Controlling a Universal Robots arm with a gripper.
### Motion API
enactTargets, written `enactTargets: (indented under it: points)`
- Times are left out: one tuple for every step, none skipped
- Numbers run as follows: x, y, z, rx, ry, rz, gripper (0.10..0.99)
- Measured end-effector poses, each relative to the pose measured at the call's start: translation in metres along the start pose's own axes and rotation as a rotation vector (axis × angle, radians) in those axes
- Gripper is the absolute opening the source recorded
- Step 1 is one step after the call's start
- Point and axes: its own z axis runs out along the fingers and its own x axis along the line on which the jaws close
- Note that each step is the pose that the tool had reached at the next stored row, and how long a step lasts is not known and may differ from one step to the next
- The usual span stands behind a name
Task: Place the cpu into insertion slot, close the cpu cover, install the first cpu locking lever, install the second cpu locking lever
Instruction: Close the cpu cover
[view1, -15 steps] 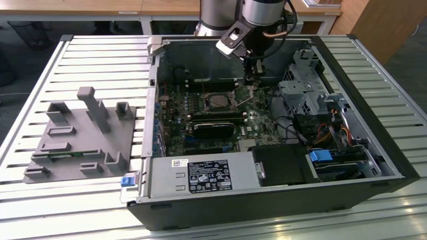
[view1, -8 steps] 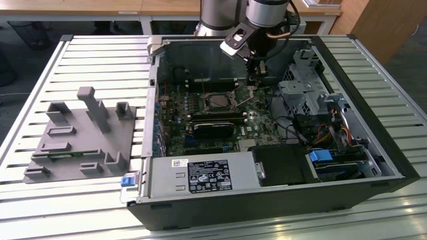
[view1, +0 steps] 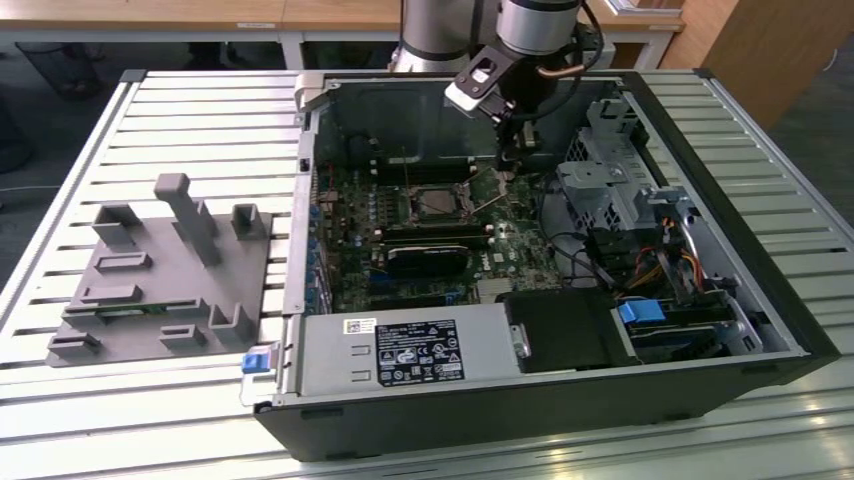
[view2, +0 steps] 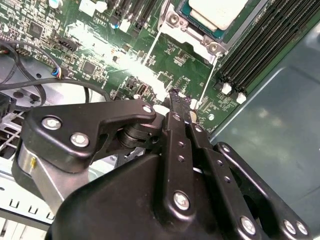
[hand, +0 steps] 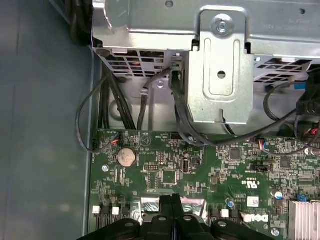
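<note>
Motherboard (view2: 175, 60): cpu (view2: 216, 9) beyond seemingly closed gripper (view2: 178, 97)

hand (view1: 511, 163) nr insertion slot (view1: 437, 203), over mobo (view1: 518, 240)

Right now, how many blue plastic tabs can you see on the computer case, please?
2. One blue tab at the case's near corner on the exterior view's left; the other on the drive bay toward its right. More may be hidden.
</note>
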Motion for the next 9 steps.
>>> enactTargets:
  points:
    - [0.0007,0.0008,0.0004,0.0,0.0,0.0,0.122]
    - [0.0013,0.0016,0.0009,0.0,0.0,0.0,0.122]
    - [0.0018,0.0023,0.0014,0.0,0.0001,0.0,0.122]
    - [0.002,0.003,0.0019,0.0,0.0001,0.0,0.122]
    - [0.0022,0.0038,0.0025,0.0,0.0,0.0,0.122]
    - [0.0023,0.0044,0.003,0.0,-0.0001,0.0,0.122]
    - [0.0023,0.0052,0.0036,0.0,-0.0001,0.0,0.122]
    - [0.0022,0.0059,0.0038,0.001,-0.0003,0.0,0.122]
    - [0.0022,0.0069,0.0039,0.001,-0.0003,0.0,0.122]
